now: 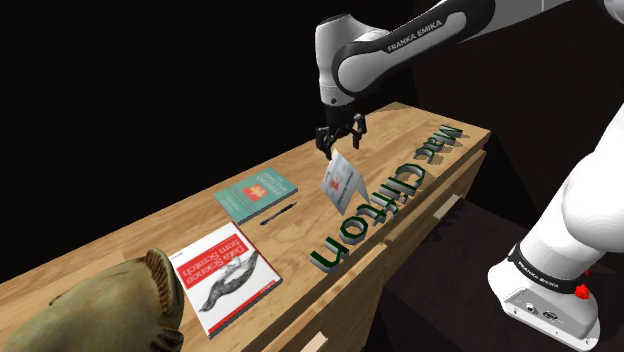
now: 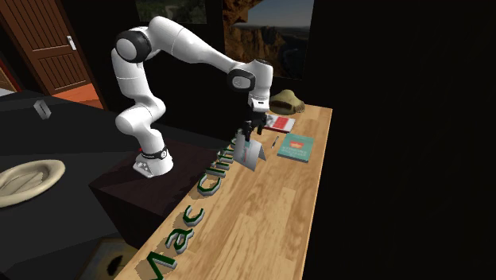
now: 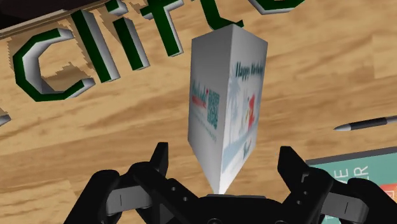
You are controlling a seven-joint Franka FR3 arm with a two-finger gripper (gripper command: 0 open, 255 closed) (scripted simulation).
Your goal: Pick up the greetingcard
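- Straddling the card from above, gripper hangs open; card sits just beside the lettering.
- Second exterior: card looks tented on the table, near the lettering's middle.
- Wrist: fingers apart, touching neither card face; I'd centre on the fold, close gently, lift straight up.

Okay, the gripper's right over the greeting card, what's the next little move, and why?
Probably close the fingers on the card. The gripper is open and straddles it: the card's top reaches in between the fingers, with a gap on each side, so nothing holds it yet. The card appears to stand on the table, so lifting should come only after the grip.
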